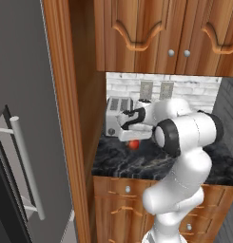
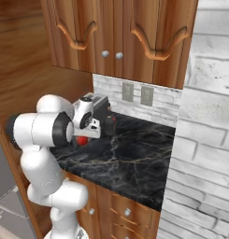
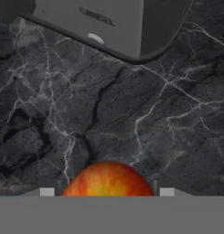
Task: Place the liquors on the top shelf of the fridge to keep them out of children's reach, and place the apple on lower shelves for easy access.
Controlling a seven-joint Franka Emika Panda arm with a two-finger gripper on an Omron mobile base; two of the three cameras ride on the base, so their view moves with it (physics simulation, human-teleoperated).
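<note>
Red-orange apple (image 3: 108, 179) sits on black marble counter (image 3: 145, 114), near toaster (image 3: 99, 23); our gripper (image 3: 107, 192) straddles it, fingertips either side, not clasped on apple. We fear roll-out on lift if grip shallow; fridge (image 1: 23, 118) well apart

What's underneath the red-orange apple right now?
The small red-orange apple sits on the black marble countertop, veined in white, with the end effector at either side of it. The contact patch beneath it is hidden by the apple itself.
</note>
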